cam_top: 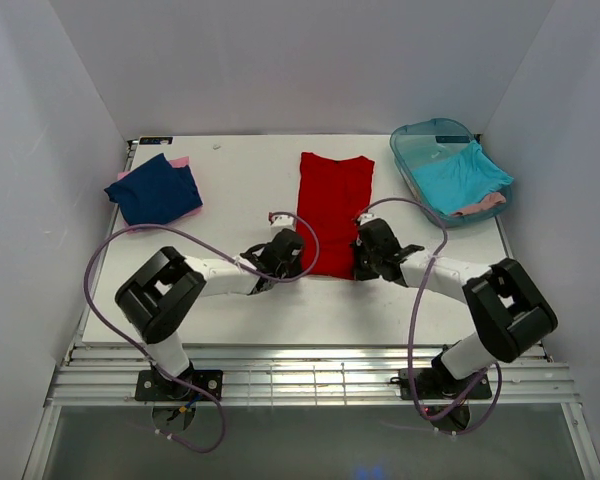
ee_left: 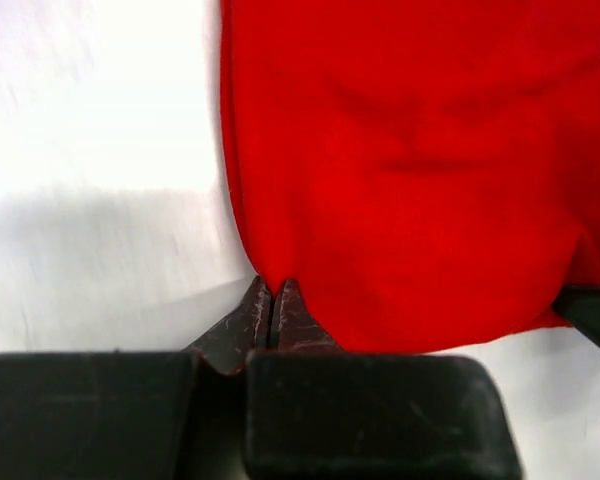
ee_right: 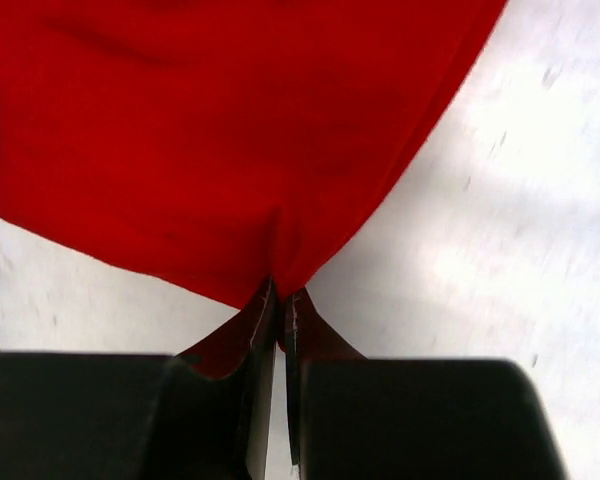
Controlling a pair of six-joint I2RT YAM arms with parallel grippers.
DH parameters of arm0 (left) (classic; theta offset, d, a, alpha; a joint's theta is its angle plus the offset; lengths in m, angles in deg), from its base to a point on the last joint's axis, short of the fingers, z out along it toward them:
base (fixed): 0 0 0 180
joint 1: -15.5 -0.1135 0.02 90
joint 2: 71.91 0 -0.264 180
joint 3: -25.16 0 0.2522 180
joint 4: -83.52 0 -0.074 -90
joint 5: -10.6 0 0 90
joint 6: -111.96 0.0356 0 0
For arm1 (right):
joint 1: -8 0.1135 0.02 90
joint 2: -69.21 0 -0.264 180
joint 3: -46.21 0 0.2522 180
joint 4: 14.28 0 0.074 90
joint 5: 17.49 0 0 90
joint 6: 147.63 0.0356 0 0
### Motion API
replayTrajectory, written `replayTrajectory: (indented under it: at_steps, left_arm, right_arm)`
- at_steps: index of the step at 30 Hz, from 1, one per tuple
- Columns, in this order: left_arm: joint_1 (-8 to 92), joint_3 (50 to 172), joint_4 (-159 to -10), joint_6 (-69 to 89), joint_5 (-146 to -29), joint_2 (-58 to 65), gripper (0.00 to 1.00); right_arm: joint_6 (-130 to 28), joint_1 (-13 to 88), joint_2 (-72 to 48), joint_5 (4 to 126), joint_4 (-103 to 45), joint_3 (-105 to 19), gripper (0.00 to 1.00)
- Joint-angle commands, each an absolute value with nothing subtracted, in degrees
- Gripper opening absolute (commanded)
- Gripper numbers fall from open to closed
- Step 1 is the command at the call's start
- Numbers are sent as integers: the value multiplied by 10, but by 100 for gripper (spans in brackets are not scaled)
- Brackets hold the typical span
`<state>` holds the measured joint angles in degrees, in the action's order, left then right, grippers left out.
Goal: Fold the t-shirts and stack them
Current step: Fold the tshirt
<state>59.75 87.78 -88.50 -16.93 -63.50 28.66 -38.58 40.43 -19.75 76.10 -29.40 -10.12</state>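
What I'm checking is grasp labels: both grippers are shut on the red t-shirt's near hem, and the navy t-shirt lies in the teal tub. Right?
One slip: the top view shows the navy t-shirt folded on the table at far left, over a pink t-shirt, not in the teal tub. The left gripper and right gripper are shut on the near hem of the red t-shirt.

White table (cam_top: 242,192) between plain white walls (cam_top: 280,60)
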Motion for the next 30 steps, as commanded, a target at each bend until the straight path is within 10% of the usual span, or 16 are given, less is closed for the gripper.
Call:
replayTrajectory:
  at_steps: [1, 15, 30]
  left_arm:
    - [651, 824, -769, -191, -633, 235, 0]
    - [804, 797, -522, -337, -632, -9, 0]
    - [855, 964, -391, -360, -478, -16, 0]
  right_arm:
    - [-366, 463, -131, 805, -380, -69, 8]
    - [-203, 632, 144, 844, -670, -41, 8]
    - [-203, 716, 51, 964, -740, -257, 8]
